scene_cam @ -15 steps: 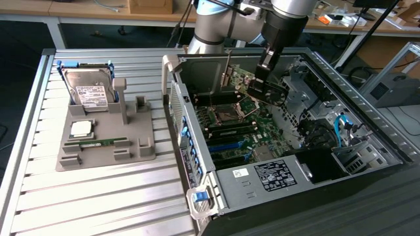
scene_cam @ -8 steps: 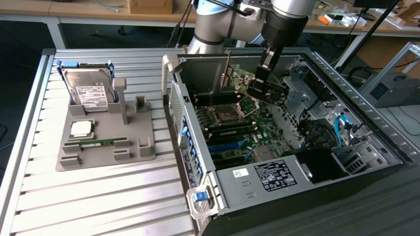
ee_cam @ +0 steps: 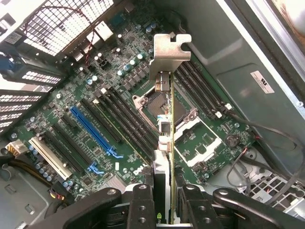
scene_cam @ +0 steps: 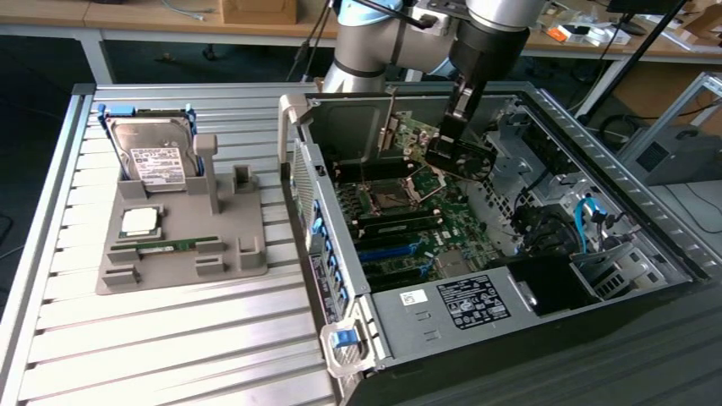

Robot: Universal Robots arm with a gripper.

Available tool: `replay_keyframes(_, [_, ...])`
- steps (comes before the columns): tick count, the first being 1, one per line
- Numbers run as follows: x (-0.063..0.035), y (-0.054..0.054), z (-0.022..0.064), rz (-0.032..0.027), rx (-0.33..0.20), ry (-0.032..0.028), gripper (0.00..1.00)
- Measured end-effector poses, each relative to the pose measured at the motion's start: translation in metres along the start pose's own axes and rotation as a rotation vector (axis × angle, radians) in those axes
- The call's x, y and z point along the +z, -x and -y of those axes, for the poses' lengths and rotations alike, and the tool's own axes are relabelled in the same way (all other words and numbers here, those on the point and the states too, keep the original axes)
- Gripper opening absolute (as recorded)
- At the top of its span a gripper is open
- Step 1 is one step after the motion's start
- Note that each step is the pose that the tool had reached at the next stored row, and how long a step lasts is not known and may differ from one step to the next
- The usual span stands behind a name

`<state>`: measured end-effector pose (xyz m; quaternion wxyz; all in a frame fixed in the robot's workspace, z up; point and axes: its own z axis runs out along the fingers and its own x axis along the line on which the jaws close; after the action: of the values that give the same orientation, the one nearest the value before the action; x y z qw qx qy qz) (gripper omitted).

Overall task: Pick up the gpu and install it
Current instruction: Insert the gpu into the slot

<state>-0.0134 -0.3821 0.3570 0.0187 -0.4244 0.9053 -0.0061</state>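
On the exterior view's left, you see a grey tray (scene_cam: 169,275) sitting on the slatted metal surface (scene_cam: 169,347), close to that side's edge. A silver hard drive (scene_cam: 152,156) stands tilted at the far end of the tray. A small square chip (scene_cam: 140,222) lies just in front of it, and a thin green memory stick (scene_cam: 169,246) lies a bit nearer still.

Next to the tray, toward the exterior view's right, the big open computer case (scene_cam: 395,330) lies on its side on the surface. You can look straight down at the green motherboard (scene_cam: 418,233) inside it.

Your arm reaches down into the far part of the case. Your pincer (scene_cam: 455,135) is closed partway, and it squeezes the gpu (scene_cam: 451,159) between its two fingers. The gpu hangs tilted inside the case, above the motherboard. It is not in a slot.

In the wrist view, the black fingers (ee_cam: 143,200) press on both flat sides of the gpu (ee_cam: 164,143), so your pincer (ee_cam: 166,191) has a firm hold. You see the card edge-on, like a thin line, with its silver end bracket (ee_cam: 169,52) at the far end. Under it lies the square chip socket (ee_cam: 150,101). The long blue slot (ee_cam: 93,131) and the white slot (ee_cam: 50,155) lie off to one side, apart from the card.
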Motion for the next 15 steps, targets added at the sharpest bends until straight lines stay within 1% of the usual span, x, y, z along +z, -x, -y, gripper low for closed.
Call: replay_keyframes(15, [0.0002, 0.0000, 0.0000, 0.0015, -0.056, 0.0016, 0.27])
